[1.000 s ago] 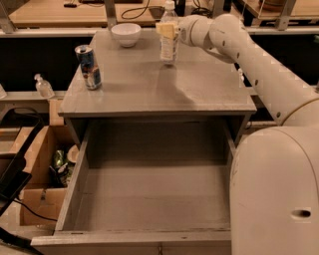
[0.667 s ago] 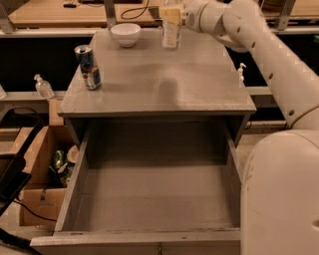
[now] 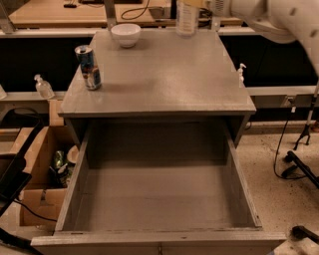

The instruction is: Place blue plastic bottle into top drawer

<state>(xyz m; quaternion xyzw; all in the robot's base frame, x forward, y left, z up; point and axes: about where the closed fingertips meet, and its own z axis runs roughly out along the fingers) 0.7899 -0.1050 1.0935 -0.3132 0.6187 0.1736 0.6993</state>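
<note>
your gripper (image 3: 208, 6) sits at the far edge of the view, just right of the blue plastic bottle (image 3: 187, 19); you cannot tell its grip. the bottle is upright, long axis vertical, at the worktop's (image 3: 164, 74) far edge. the top drawer (image 3: 79, 185) is open, near side.

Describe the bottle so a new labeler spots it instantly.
Find the grey cabinet top above the open top drawer. At its far edge, right of the white bowl, is the blue plastic bottle, cut off by the frame's top, with the end effector beside its upper part. Unlike the blue can at the left edge, it is clear with a pale label.
</note>
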